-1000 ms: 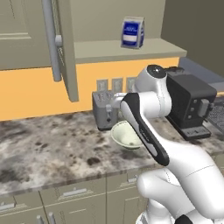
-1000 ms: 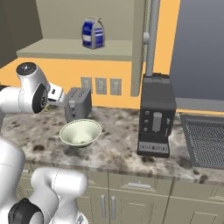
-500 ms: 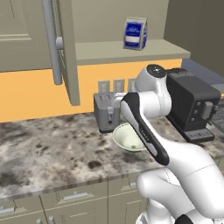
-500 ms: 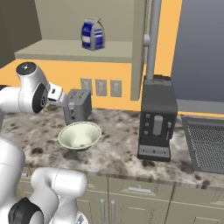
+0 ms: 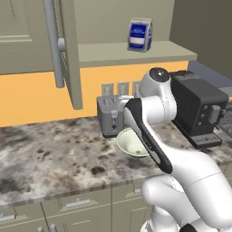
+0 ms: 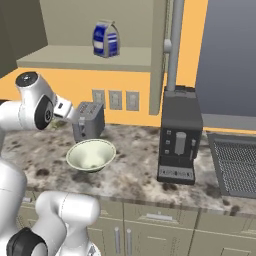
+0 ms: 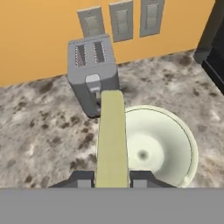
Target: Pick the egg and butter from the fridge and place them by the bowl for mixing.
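The fingers [image 7: 112, 180] are clamped on the butter [image 7: 111, 138], a plain pale yellow-green stick that juts forward from them over the left rim of the bowl [image 7: 175, 144]. The white arm bends at its elbow above the speckled stone bench [image 5: 50, 156]. The bowl is wide, shallow and glossy cream-green; just behind it stands a boxy grey toaster [image 7: 92, 72] with two slots.

1. Orange wall [image 6: 125, 82] carrying three outlet plates [image 7: 121, 19]; beige shelf [image 5: 131, 52] above
2. Mottled stone counter [image 5: 50, 154] over beige drawers [image 6: 160, 217]
3. Grey toaster [image 7: 92, 72]; black coffee machine [image 6: 178, 135]; blue carton [image 6: 105, 39]
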